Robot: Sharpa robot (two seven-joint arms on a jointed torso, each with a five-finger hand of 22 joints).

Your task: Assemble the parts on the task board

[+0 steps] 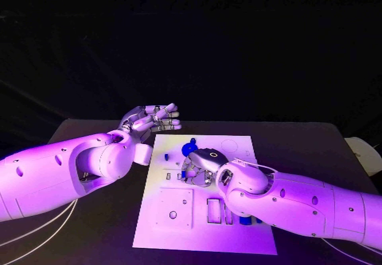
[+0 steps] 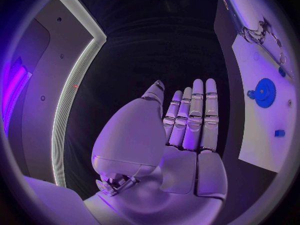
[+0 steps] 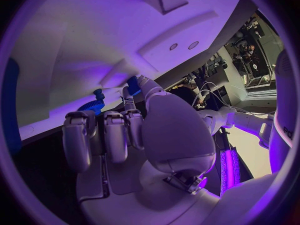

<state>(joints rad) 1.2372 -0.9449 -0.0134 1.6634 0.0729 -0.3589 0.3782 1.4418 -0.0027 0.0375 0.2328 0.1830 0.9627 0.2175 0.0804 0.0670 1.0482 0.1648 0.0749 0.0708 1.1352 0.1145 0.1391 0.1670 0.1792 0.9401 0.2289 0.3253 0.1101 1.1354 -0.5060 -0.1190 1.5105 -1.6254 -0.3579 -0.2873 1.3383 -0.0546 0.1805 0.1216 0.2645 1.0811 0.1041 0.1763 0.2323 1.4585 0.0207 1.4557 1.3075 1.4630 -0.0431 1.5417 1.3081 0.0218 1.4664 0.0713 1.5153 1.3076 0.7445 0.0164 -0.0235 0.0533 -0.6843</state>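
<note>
Two white arms reach in over a black desk [image 1: 310, 138], one from each side, and between them lies the task board [image 1: 239, 232], a white plate running from the near edge toward the middle. Nearest on the board, a few blue parts [image 1: 245, 220] show just beside the right forearm, next to some rectangular cut-outs. Further in, the right hand [image 1: 205, 165] hovers over the board's middle, palm down, fingers curled toward the surface; in the right wrist view its fingertips [image 3: 134, 87] sit close against a small blue piece [image 3: 133, 82], with a toothed blue part [image 3: 92, 106] just beside them, but whether the hand actually grips anything cannot be told. Beyond that hand, a round blue gear [image 1: 189, 148] rests on the board, seen also in the left wrist view. Farthest off, the left hand [image 1: 151, 120] hangs above the desk near the board's far left corner, fingers stretched out straight, side by side, holding nothing.
</note>
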